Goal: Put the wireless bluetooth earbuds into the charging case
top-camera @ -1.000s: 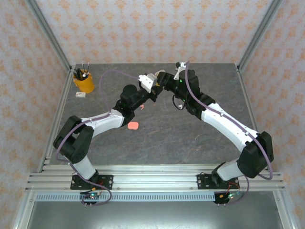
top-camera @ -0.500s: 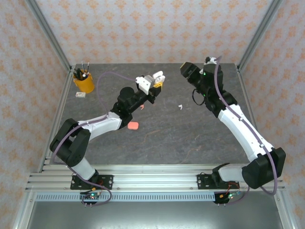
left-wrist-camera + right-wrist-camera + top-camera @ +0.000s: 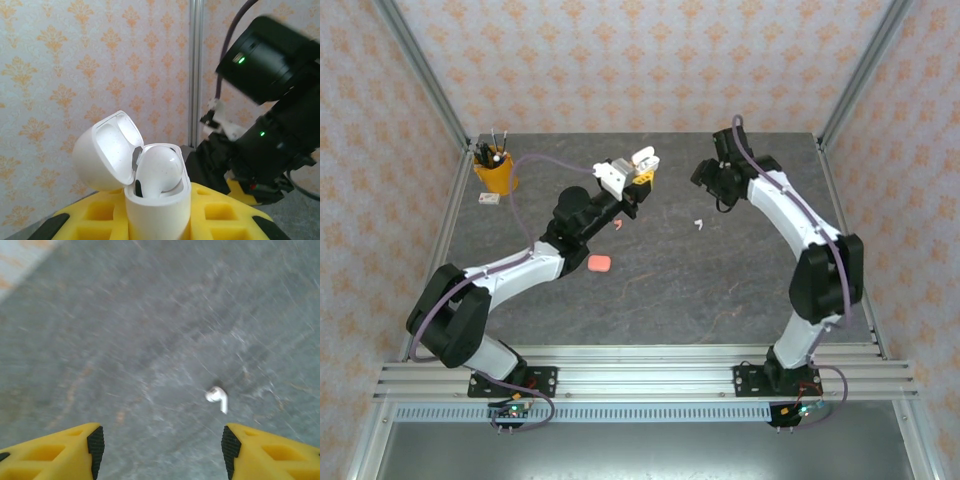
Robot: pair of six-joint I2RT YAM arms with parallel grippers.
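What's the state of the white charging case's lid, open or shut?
Open: the lid is flipped back off the white charging case, baring its inside and a white earbud seated within.

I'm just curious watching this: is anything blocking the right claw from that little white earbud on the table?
Nothing visible does. The white earbud lies alone on bare grey table, ahead of the right gripper, whose jaws stand apart.

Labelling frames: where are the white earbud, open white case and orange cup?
white earbud (image 3: 217, 396), right wrist view, rounded head.
open white case (image 3: 157, 212), left wrist view, front wall.
orange cup (image 3: 496, 180), top view, side wall.
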